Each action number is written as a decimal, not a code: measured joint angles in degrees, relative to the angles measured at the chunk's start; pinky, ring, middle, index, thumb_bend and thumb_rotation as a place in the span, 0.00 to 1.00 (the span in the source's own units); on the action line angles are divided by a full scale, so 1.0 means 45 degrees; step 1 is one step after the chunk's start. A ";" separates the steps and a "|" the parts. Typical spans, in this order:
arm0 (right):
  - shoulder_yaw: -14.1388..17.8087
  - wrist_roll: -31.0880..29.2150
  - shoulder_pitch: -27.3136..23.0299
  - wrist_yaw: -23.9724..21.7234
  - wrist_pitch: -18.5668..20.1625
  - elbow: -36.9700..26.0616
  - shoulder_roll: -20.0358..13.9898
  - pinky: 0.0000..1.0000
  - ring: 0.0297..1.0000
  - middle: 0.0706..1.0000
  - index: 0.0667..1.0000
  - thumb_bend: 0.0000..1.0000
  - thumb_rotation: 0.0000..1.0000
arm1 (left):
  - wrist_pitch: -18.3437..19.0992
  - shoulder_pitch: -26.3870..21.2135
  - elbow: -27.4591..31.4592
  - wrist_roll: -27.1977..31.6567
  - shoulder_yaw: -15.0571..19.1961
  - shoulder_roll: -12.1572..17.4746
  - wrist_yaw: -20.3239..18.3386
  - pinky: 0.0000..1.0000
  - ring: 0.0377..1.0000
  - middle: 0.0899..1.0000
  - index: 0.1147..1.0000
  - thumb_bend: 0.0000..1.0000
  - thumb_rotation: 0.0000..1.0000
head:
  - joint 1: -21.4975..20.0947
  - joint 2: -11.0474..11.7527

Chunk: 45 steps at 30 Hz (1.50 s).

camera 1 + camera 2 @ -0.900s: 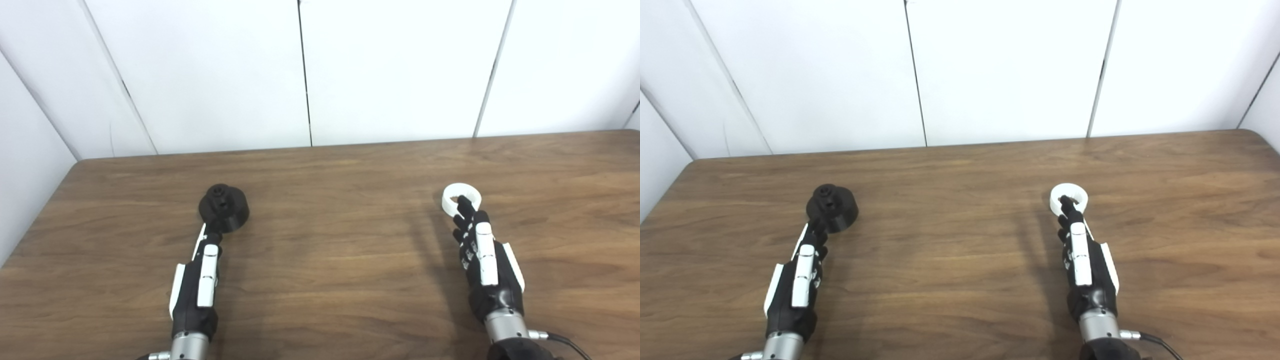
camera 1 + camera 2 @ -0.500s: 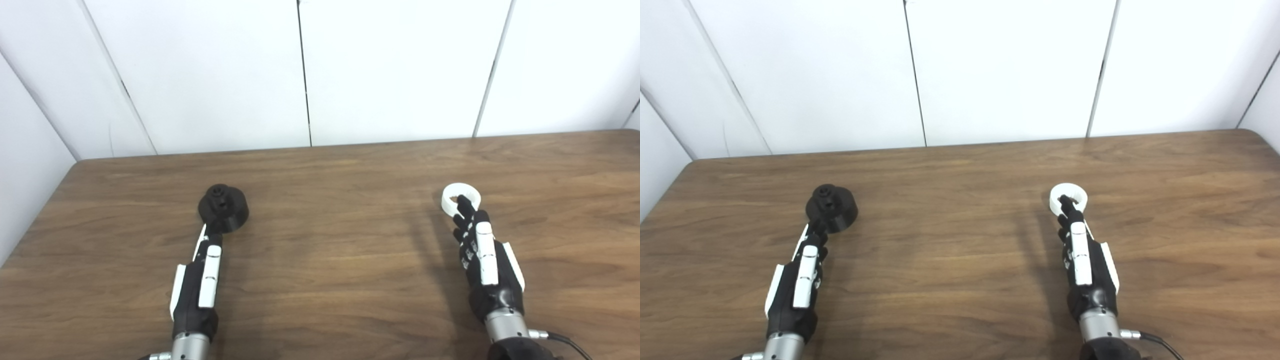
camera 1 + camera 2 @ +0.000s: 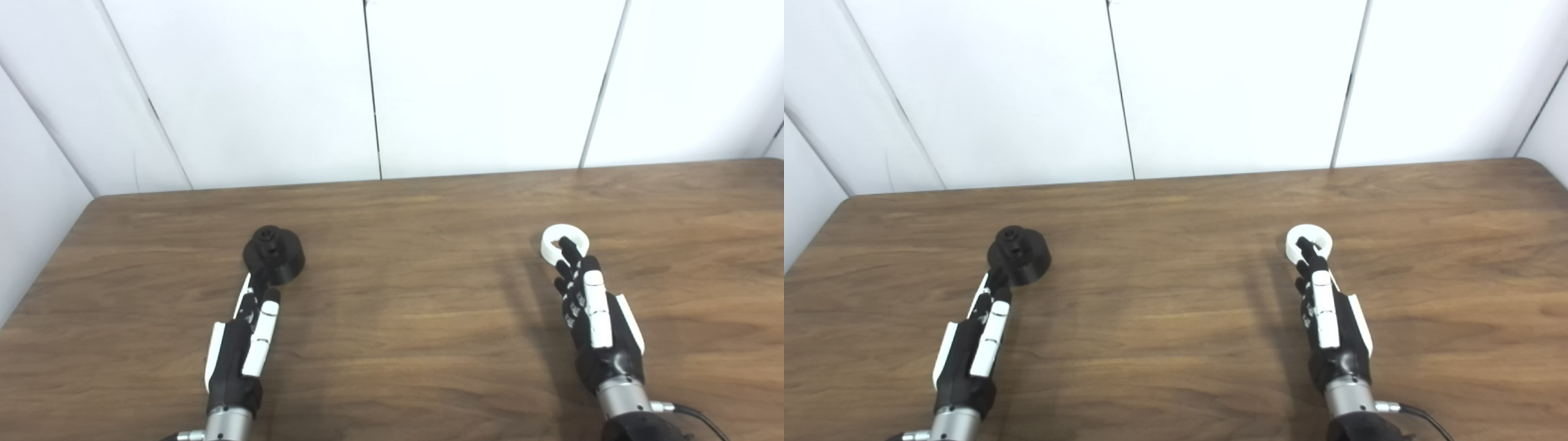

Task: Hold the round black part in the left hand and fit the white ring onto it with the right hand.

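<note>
The left hand (image 3: 242,346) lies at the lower left of the frame, fingers stretched out and slightly apart, holding nothing. Its fingertips reach the near edge of the round black part (image 3: 274,255), which sits on the desk (image 3: 416,318) left of center. At the lower right, the right hand (image 3: 594,318) is also extended with fingers apart and empty; one fingertip overlaps the opening of the white ring (image 3: 564,240), which lies flat on the desk at right of center. Whether it touches the ring cannot be told. The right eye view shows the desk's rounded far right corner; the left eye view shows the desk's left corner more fully.
</note>
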<state>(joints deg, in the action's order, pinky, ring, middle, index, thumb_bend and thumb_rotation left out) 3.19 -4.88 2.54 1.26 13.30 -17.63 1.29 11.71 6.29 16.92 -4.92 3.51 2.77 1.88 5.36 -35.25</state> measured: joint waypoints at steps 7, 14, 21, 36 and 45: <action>0.0088 -0.0324 -0.0076 -0.0145 0.0481 -0.0005 -0.0300 0.97 0.98 0.98 0.91 0.59 1.00 | 0.1182 -0.0064 0.0941 -0.1097 0.0064 0.0371 0.0047 1.00 1.00 1.00 1.00 0.66 0.50 | 0.0664 0.0117; 0.0078 -0.0621 -0.0256 -0.0209 0.0822 0.0004 -0.0533 0.93 0.98 0.98 0.89 0.56 1.00 | 0.2499 -0.0552 0.1351 -0.3379 -0.0230 0.1708 -0.0129 0.90 0.95 0.96 0.97 0.82 0.34 | 0.0821 0.0176; -0.0218 -0.0389 -0.0339 -0.0181 0.0833 0.0096 -0.0440 0.95 0.99 0.98 0.90 0.57 1.00 | 0.3365 -0.1692 0.1661 -0.3975 -0.0089 0.2540 -0.1214 0.90 0.97 0.97 0.99 0.89 0.30 | 0.0822 0.0254; -0.0219 -0.0085 -0.0346 -0.0166 0.0780 0.0340 -0.0489 0.96 0.97 0.96 0.87 0.54 1.00 | 0.3447 -0.4261 -0.0067 -0.6806 0.0845 0.3296 -0.5935 0.93 1.00 0.99 0.95 0.96 0.27 | 0.0607 0.0391; -0.0227 0.0030 -0.0335 -0.0161 0.0746 0.0339 -0.0487 0.95 0.95 0.95 0.87 0.55 1.00 | 0.3442 -0.5391 -0.1253 -0.7919 -0.0010 0.4387 -0.6899 1.00 1.00 1.00 0.95 0.98 0.28 | 0.0587 0.0449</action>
<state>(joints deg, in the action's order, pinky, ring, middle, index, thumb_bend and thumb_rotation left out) 2.17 -4.75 1.03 0.53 16.65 -16.10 -0.90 27.19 -17.97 11.28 -40.55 3.47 22.51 -29.16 8.00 -33.22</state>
